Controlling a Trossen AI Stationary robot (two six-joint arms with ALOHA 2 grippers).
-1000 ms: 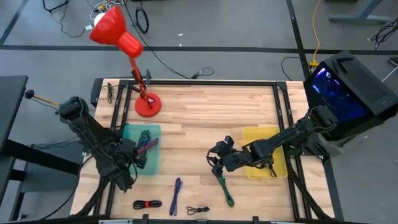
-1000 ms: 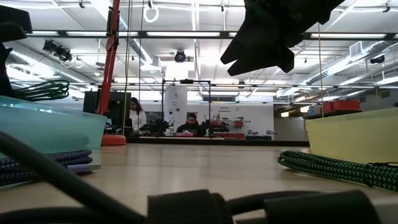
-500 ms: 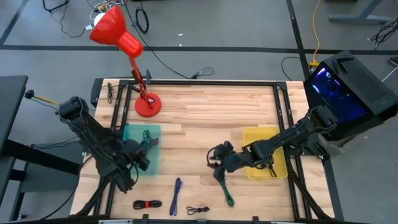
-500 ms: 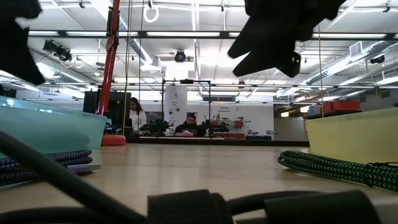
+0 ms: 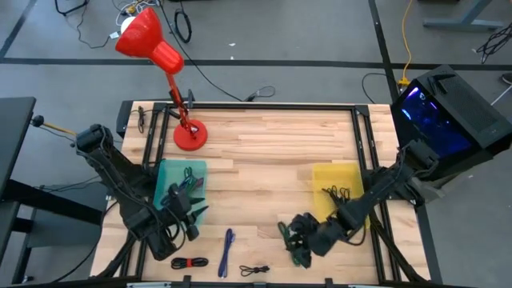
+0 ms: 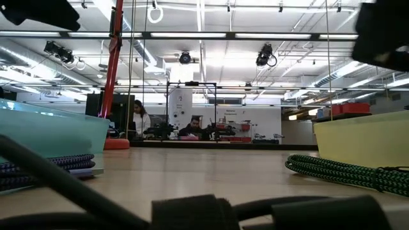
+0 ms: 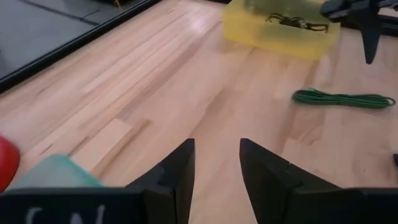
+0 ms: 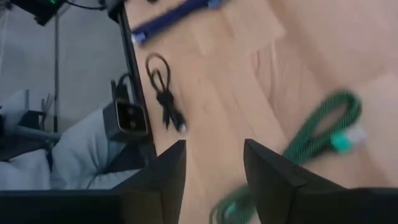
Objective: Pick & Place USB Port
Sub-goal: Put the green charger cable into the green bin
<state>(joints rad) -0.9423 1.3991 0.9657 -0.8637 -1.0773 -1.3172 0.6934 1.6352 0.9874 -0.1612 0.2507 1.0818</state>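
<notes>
Here your right gripper (image 5: 300,238) hangs near the desk's front edge, over the green cable (image 5: 291,244), its fingers (image 8: 166,180) parted with nothing between them. That cable lies loose on the desk (image 5: 256,152), just beside the yellow bin (image 5: 337,178), which holds a black cable (image 5: 339,194). Your left gripper (image 5: 182,210) sits by the teal bin's (image 5: 174,170) front right corner, jaws apart and empty. A blue cable (image 5: 228,250) and two small black cables (image 5: 254,270) lie along the front edge; the red lamp (image 5: 189,134) stands toward the back left corner.
</notes>
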